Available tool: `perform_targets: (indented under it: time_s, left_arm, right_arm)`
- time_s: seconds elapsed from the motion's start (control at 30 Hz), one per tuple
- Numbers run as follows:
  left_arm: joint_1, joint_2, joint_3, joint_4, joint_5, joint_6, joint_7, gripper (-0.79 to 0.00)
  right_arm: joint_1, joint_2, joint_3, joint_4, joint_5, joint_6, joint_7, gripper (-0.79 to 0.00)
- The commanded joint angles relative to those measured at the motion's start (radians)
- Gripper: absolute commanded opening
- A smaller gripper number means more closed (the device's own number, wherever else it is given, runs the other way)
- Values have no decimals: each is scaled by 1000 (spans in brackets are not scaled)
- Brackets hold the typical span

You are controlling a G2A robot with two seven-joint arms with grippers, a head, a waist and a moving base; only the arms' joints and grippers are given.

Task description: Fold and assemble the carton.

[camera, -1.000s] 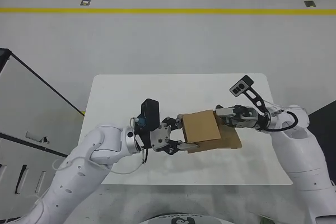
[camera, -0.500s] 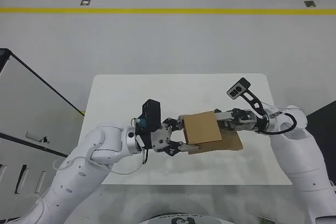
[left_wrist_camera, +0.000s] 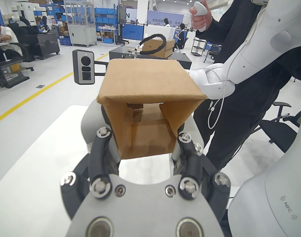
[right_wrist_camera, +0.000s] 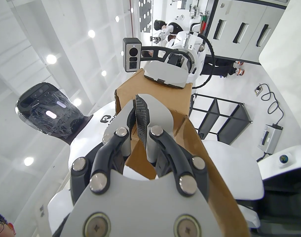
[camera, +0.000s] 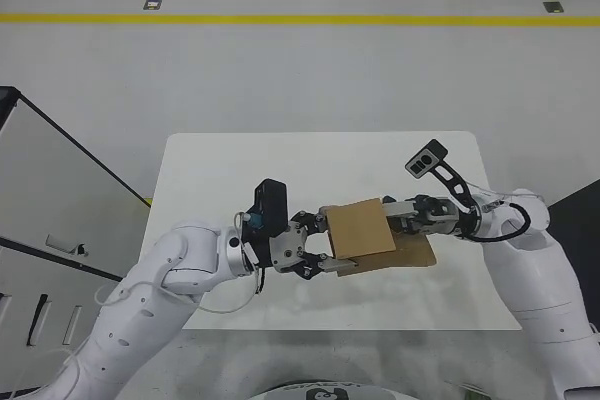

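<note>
**Inventory.** One carton (camera: 360, 230), two tools and one table (camera: 230, 170).

**Carton position.** The carton (left_wrist_camera: 145, 85) is brown cardboard opened into a rectangular tube. It sits between the left tool (camera: 323, 240) and the right tool (camera: 388, 214), directly ahead of each tool's fingers and over the table (left_wrist_camera: 42, 149). Its bottom panel is clear of the table surface.

**Carton orientation.**
- The long axis runs from the left tool to the right tool, roughly level with the table.
- One open end points at the left tool (left_wrist_camera: 143, 124). The left wrist view looks through the tube's interior to the far end, where small flaps stand partly inward.
- The opposite end points at the right tool (right_wrist_camera: 138, 104).
- The broad top panel faces upward.
- On the right tool's side, a lower panel extends past the edge of the top panel.

**Left tool.** The fingers are spread to the carton's full width. One finger lies against each outer side wall at the near open end, so the carton is clamped between them.

**Right tool.** The fingers are pressed almost together and hold nothing between them at that end of the carton (right_wrist_camera: 125, 89). The ribbed pad faces the other finger.
</note>
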Motion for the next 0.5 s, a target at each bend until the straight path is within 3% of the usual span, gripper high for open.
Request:
perform_targets:
  time_s: [0.0, 0.47]
  left_arm:
    - [1, 0, 0, 0, 1, -2, -2, -785]
    - [-7, -4, 13, -3, 4, 1, -9, -785]
  right_arm:
    - [-3, 1, 5, -2, 1, 0, 1, -785]
    - [-7, 1, -15, -11, 1, 6, -2, -785]
